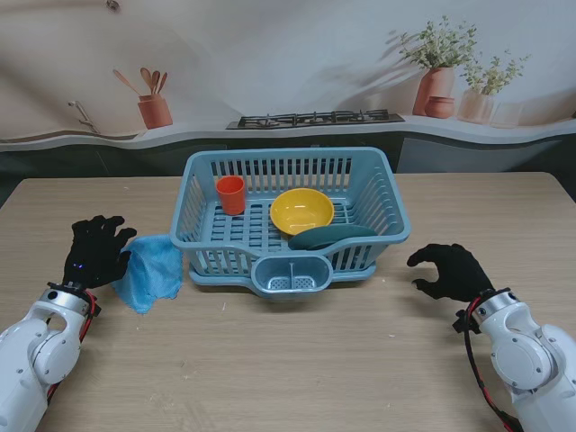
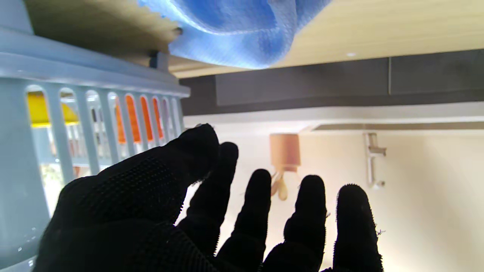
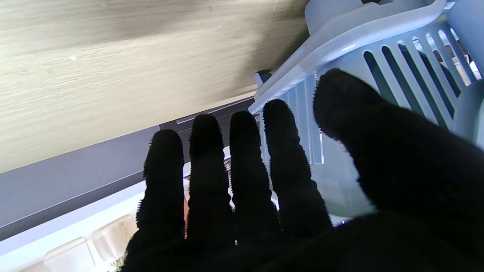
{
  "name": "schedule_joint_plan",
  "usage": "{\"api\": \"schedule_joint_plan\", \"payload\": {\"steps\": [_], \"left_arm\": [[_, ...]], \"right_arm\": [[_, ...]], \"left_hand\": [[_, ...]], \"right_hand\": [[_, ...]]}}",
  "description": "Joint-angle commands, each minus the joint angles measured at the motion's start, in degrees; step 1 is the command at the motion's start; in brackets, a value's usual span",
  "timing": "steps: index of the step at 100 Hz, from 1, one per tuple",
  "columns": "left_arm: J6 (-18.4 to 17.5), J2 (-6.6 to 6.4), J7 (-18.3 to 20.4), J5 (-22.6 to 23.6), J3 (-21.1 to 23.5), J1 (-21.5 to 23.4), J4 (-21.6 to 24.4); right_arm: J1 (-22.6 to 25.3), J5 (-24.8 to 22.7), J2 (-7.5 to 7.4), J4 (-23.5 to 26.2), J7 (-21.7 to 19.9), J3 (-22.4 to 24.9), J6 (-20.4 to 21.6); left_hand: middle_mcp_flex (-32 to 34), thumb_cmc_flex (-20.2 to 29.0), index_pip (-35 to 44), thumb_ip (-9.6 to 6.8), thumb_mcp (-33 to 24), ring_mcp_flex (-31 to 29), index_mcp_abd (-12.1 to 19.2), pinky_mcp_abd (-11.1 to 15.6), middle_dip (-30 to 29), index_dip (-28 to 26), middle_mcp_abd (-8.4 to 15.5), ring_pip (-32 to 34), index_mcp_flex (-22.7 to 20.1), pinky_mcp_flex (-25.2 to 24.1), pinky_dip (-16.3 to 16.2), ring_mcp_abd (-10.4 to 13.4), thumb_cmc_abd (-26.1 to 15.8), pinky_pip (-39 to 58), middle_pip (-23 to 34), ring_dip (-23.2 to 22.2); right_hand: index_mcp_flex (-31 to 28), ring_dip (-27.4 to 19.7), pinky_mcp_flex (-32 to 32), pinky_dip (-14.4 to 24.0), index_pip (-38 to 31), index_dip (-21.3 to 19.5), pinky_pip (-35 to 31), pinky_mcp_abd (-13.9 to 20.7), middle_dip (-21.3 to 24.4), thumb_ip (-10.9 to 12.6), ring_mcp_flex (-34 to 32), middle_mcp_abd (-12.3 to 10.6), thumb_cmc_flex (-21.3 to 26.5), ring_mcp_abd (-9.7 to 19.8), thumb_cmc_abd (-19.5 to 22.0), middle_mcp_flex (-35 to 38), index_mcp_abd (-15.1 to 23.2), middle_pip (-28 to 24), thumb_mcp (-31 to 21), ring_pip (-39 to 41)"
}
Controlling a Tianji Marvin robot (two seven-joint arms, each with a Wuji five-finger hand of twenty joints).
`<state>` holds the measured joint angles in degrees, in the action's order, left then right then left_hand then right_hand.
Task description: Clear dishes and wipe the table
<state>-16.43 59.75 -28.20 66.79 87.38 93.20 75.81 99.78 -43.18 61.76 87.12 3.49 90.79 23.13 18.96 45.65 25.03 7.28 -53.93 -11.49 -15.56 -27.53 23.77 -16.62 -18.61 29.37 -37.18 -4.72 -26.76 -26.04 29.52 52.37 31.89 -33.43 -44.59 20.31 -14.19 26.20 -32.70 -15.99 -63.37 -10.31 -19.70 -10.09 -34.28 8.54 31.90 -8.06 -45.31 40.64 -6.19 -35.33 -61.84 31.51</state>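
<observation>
A light blue dish rack [image 1: 387, 211] stands mid-table holding an orange cup [image 1: 231, 193], a yellow bowl [image 1: 301, 211] and a dark teal plate [image 1: 331, 237]. A crumpled blue cloth [image 1: 150, 268] lies on the table against the rack's left side. My left hand [image 1: 96, 252] hovers open just left of the cloth, fingers spread; the left wrist view shows the cloth [image 2: 242, 30] and rack wall [image 2: 56, 124] ahead of the fingers [image 2: 310, 211]. My right hand [image 1: 453, 270] is open, fingers loosely curled, right of the rack [image 3: 378, 41], holding nothing.
The wooden table [image 1: 297, 360] extends around the rack. A cutlery cup [image 1: 291, 275] juts from the rack's near side. Behind the table runs a counter backdrop with a stove [image 1: 315, 118], a utensil pot [image 1: 154, 110] and potted plants [image 1: 441, 72].
</observation>
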Motion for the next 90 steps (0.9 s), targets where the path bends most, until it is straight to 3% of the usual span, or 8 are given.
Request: {"api": "schedule_joint_plan", "payload": {"steps": [1,6,18,33,62,90], "left_arm": [[-0.06,0.37,1.14,-0.49,0.08,2.0,1.26],[0.12,0.47,1.14,-0.42,0.5,3.24,2.24],[0.54,0.63,0.92,0.02,1.42,6.17,4.47],[0.06,1.03,0.95,-0.53,2.36,9.06,7.0],[-0.76,1.65,2.88,-2.53,3.41,13.49,10.67],[-2.85,2.76,6.32,-8.38,4.0,16.7,13.78]], "right_arm": [[0.34,-0.01,0.13,0.22,-0.57,-0.09,0.22],[0.39,-0.03,0.15,0.13,-0.39,-0.13,0.13],[0.63,-0.01,0.2,0.06,-0.16,-0.15,-0.09],[1.02,-0.01,0.22,0.22,-0.13,-0.23,-0.23],[1.95,0.35,0.28,0.71,-0.24,-0.08,-0.51],[3.31,1.45,0.38,1.49,-0.82,0.41,-0.99]], "left_hand": [[0.8,2.32,1.5,-1.78,0.84,-1.26,-1.41,-0.39,-0.5,-0.93,-0.59,1.72,-0.32,0.44,-0.63,-1.37,-1.61,1.66,0.83,-2.01],[2.19,2.62,2.49,-1.86,1.25,-2.63,-1.75,-0.68,0.0,-1.38,-1.46,3.59,-1.1,1.45,-1.75,-2.33,-1.87,4.19,1.74,-3.11],[4.45,4.08,5.34,0.71,3.6,-4.43,-1.93,-0.95,1.08,-2.55,-2.68,7.34,-2.05,2.83,-4.21,-4.06,-0.85,8.77,3.59,-4.89],[7.36,5.36,9.52,2.03,7.2,-7.04,-1.97,-2.75,2.24,-3.59,-4.08,11.49,-2.81,4.93,-7.18,-6.01,-0.23,13.18,5.67,-6.7],[11.77,4.13,15.29,2.17,12.6,-13.29,-0.56,-6.99,3.85,-5.81,-5.18,19.27,-3.68,12.56,-12.2,-8.23,-1.22,18.57,8.71,-9.94],[10.74,3.54,14.17,1.28,15.76,-12.14,-0.82,-7.7,3.48,-5.7,-4.63,17.77,-3.37,11.15,-13.05,-7.83,-3.47,17.38,7.71,-9.02]], "right_hand": [[-0.08,0.31,0.1,0.75,-0.12,-0.27,-0.81,-1.13,0.13,1.67,0.9,0.19,-1.18,-0.6,0.86,-0.21,0.01,0.29,0.68,0.65],[-0.08,0.31,0.13,0.74,-0.11,-0.27,-0.8,-1.11,0.14,1.66,0.95,0.21,-1.21,-0.59,0.86,-0.26,-0.04,0.32,0.7,0.64],[-0.04,0.32,0.16,0.75,-0.1,-0.27,-0.79,-1.08,0.13,1.64,1.01,0.17,-1.31,-0.61,0.97,-0.28,-0.03,0.29,0.74,0.65],[0.09,0.37,0.21,0.79,-0.05,-0.25,-0.84,-0.83,0.1,1.64,1.13,0.13,-1.6,-0.55,1.39,-0.53,-0.06,0.24,0.84,0.74],[0.47,0.49,0.32,0.86,-0.1,-0.29,-0.93,-0.97,0.07,1.42,1.28,0.19,-2.44,-0.55,0.91,-0.78,-0.13,0.03,1.33,0.95],[1.08,0.63,0.5,0.94,-0.01,-0.25,-0.98,-0.81,0.0,1.05,1.6,0.22,-3.78,-0.51,0.28,-1.21,-0.41,-0.19,1.85,1.2]]}}
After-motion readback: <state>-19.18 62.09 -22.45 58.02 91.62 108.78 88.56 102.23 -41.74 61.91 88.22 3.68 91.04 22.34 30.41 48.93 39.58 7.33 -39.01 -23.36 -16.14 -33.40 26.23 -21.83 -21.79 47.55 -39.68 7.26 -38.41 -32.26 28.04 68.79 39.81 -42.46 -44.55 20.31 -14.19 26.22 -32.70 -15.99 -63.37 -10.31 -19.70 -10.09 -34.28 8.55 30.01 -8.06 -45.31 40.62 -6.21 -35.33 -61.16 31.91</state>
